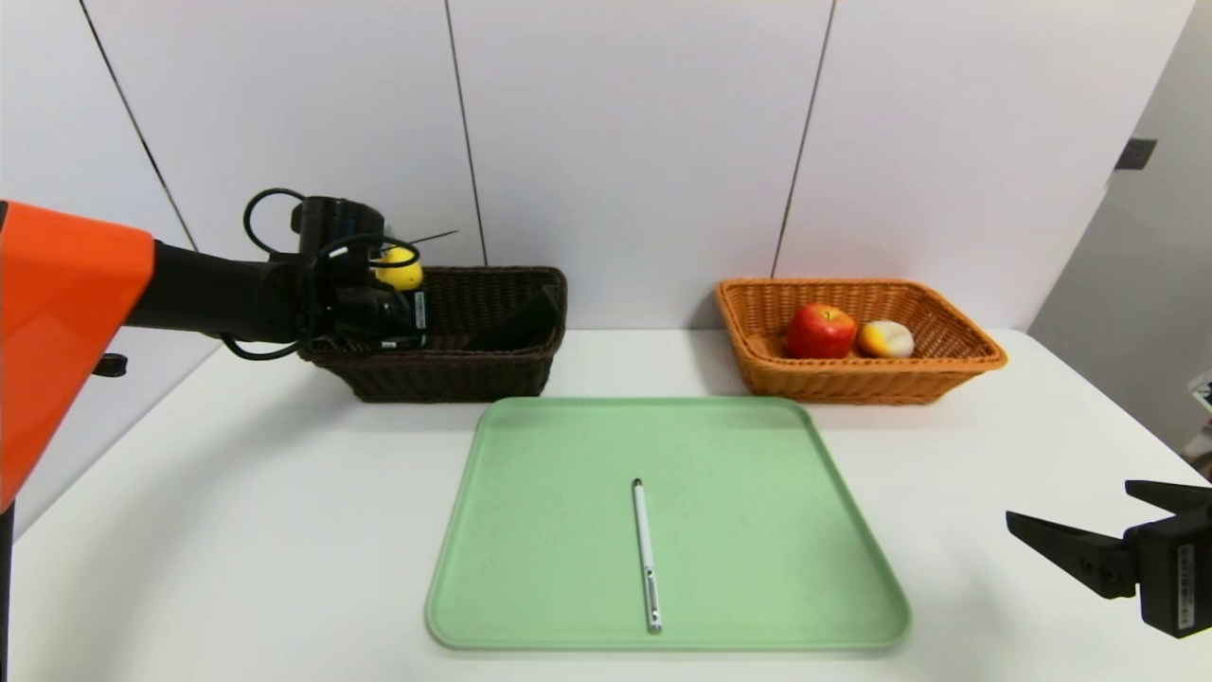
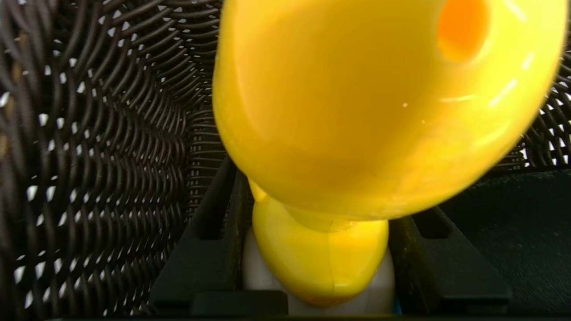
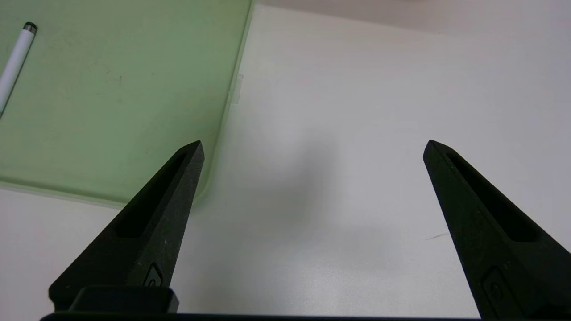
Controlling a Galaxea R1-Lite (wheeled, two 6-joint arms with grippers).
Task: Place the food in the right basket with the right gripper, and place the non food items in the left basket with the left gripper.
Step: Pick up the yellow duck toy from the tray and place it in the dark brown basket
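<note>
Left gripper (image 2: 319, 267) — black fingers (image 2: 200, 249) closed on the white base of the yellow duck toy (image 2: 370, 111), one on each side; the duck's head fills the left wrist view. Gripper and duck (image 1: 400, 270) sit over the near-left end of the dark brown basket (image 1: 492, 374), the duck's head above the rim. Black fabric pouch (image 1: 523, 322) lies inside that basket, leaning toward its right end.

Right gripper (image 3: 312, 147) — fingers (image 3: 151, 223) spread wide, holding nothing, parked above the white table (image 1: 237, 493) just right of the green tray (image 1: 757, 568).

White-silver pen (image 1: 646, 554) lies lengthwise near the tray's centre.

Orange-tan basket (image 1: 852, 384) at the far right holds the red apple (image 1: 820, 331) and the white piece with an orange-yellow top (image 1: 885, 338), side by side.
</note>
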